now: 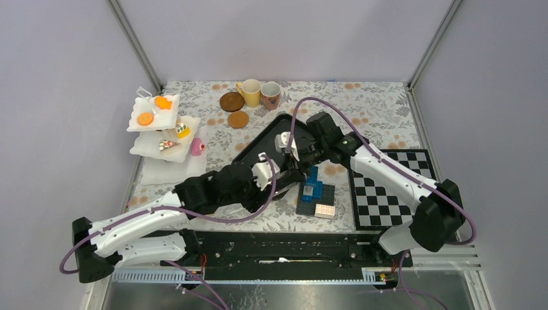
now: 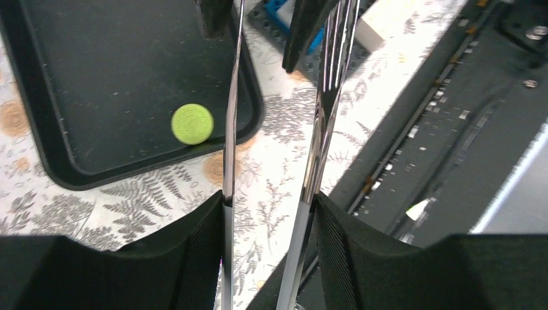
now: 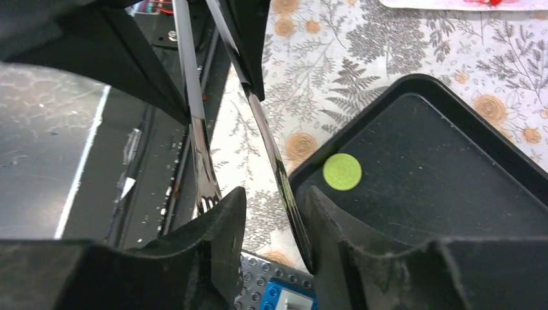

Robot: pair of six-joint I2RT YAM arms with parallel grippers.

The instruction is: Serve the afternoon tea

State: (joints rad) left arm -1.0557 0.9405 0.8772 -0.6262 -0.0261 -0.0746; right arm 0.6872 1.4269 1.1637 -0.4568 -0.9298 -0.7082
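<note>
My left gripper (image 2: pixel 268 203) (image 1: pixel 274 173) is shut on the metal tongs (image 2: pixel 320 116), squeezing both arms from outside, near the black tray's (image 1: pixel 257 143) near corner. A green cookie (image 2: pixel 192 123) (image 3: pixel 342 171) lies in that corner of the tray, beside the tongs. My right gripper (image 3: pixel 274 200) (image 1: pixel 294 155) meets the tongs' tips (image 3: pixel 205 199). Its fingers are apart, with one tong arm between them. The yellow mug (image 1: pixel 251 92), pinkish mug (image 1: pixel 271 95) and two brown coasters (image 1: pixel 231 101) stand at the back. Orange cookies (image 1: pixel 145 119) and small cakes (image 1: pixel 182 130) sit on the white tiered stand (image 1: pixel 150 147).
The blue and black brick stack (image 1: pixel 313 188) stands just right of the grippers, under the right gripper (image 3: pixel 284 297). A checkerboard mat (image 1: pixel 388 187) lies at the right. The black rail (image 1: pixel 278 248) runs along the table's near edge.
</note>
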